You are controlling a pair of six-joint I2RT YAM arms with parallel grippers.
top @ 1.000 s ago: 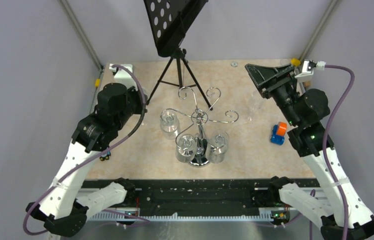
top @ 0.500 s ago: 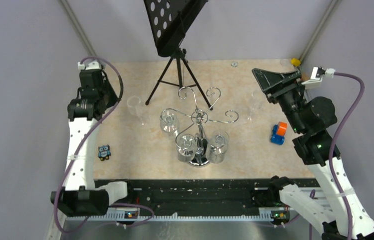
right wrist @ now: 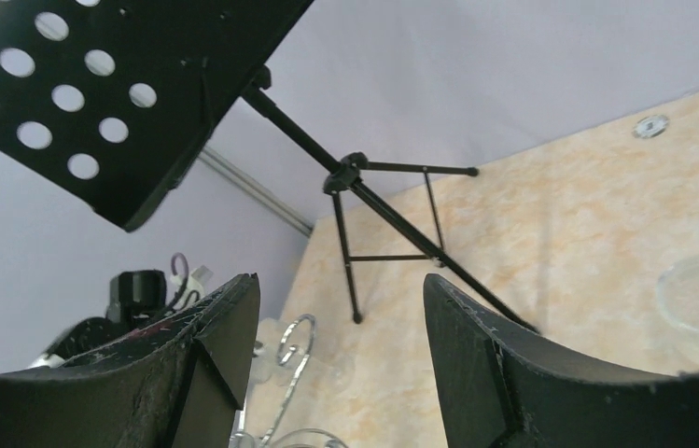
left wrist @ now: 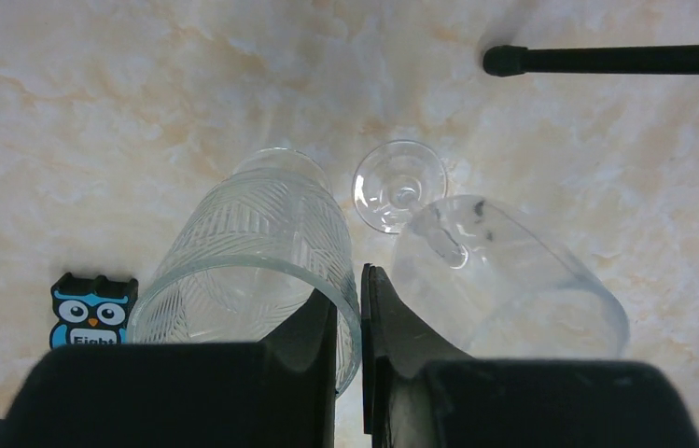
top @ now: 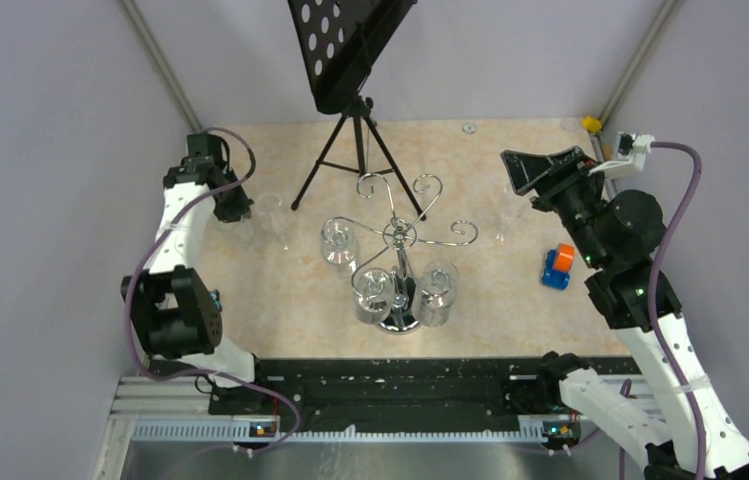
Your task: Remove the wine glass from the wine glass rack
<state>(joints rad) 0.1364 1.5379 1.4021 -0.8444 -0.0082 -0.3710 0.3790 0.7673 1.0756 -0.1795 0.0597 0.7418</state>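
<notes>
Left wrist view showed the left hand (left wrist: 348, 285) with its fingers squeezed narrow on the rim of a ribbed glass (left wrist: 243, 247). A wine glass (left wrist: 504, 280) stood on the table (left wrist: 140, 93) right beside the fingers, on their right, off the rack. I could not tell if it touched them. An owl sticker (left wrist: 93, 313) lay to the left of the hand. One foot of the black stand (left wrist: 607, 59) sat past the fingertips.

Top view did not show that grip. There the hand was only a dark lump by the wine glass. But it alone showed the whole shiny rack (top: 402, 235), well off to the right of the left hand, with three glasses (top: 373, 290) hanging from its arms. It also showed an orange and blue toy (top: 557, 267) below the right hand.

Right wrist view showed the right hand (right wrist: 341, 280) spread wide with nothing between its fingers. Past them were the stand and just one curl of the rack.
</notes>
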